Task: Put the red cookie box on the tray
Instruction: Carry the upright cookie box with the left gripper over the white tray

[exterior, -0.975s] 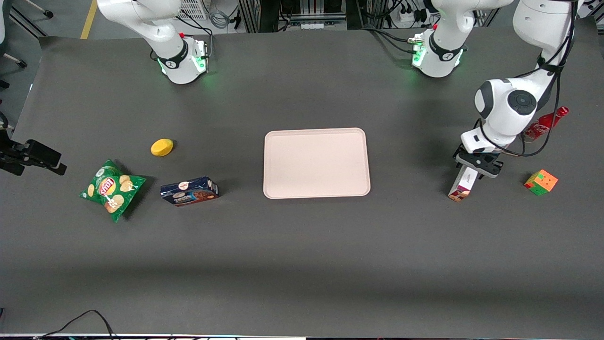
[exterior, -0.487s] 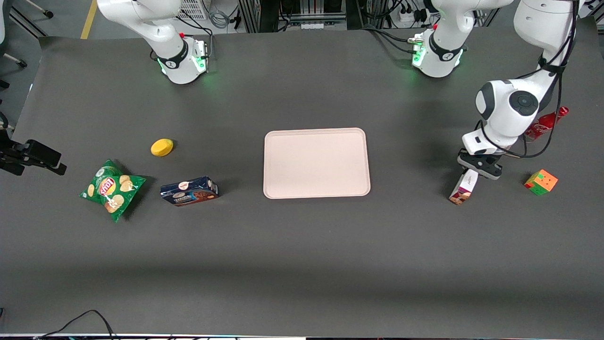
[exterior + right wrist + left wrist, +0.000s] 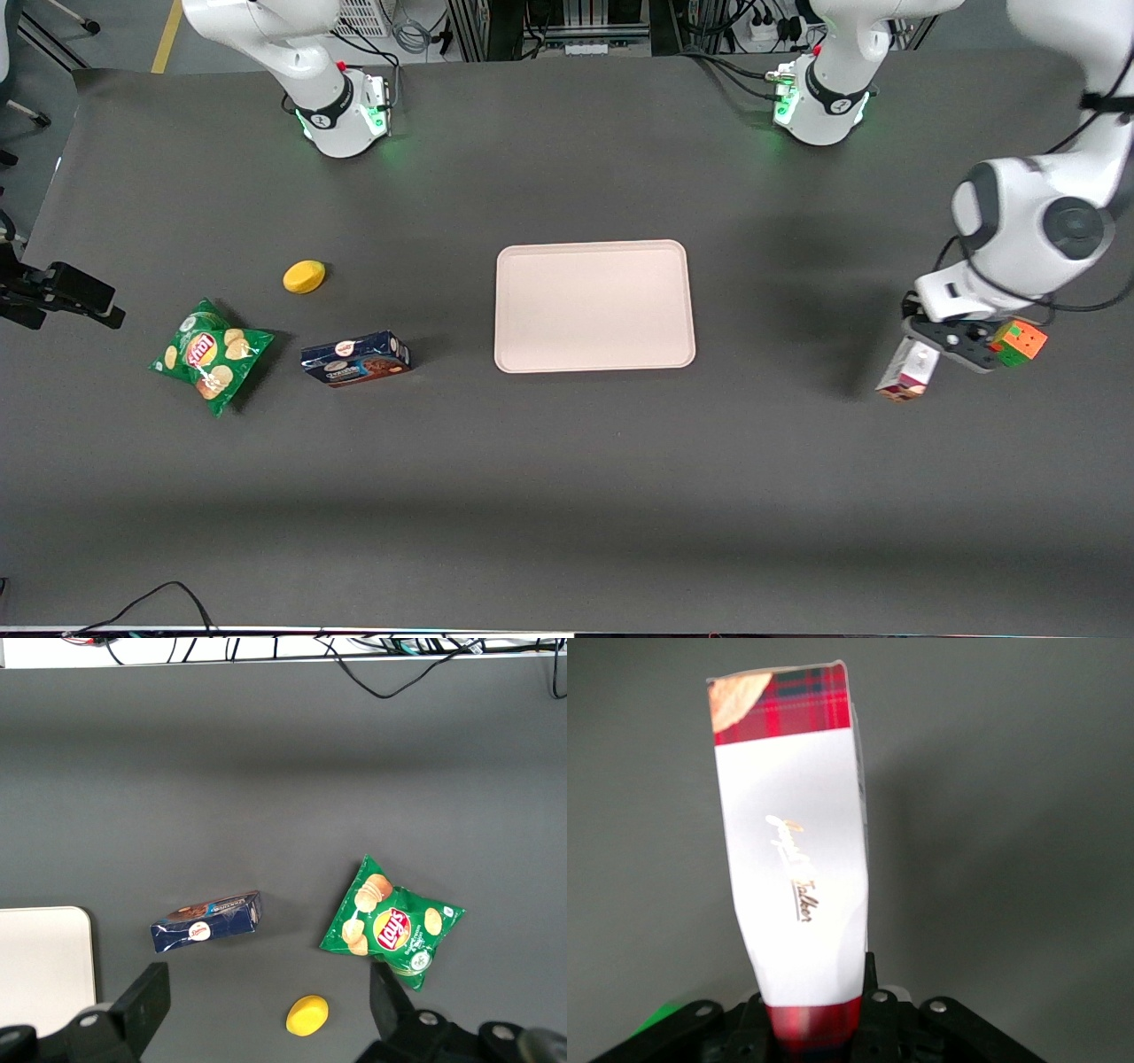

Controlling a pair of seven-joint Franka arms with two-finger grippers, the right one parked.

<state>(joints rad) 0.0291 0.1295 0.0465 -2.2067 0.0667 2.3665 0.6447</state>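
"Lay's" logo on green chip bag (image 3: 392,930).

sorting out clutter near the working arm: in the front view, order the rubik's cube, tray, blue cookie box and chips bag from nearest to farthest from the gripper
The gripper holds the red cookie box.
1. Rubik's cube, right beside it.
2. Tray, mid-table.
3. Blue cookie box, toward the parked arm's end.
4. Chips bag, farthest that way.

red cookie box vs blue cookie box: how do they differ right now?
The red cookie box is held off the table in the left pincer, hanging end down; the blue cookie box lies on the table toward the parked arm's end. The red one is plaid with a white band, the blue one dark blue. Both show cookie pictures.
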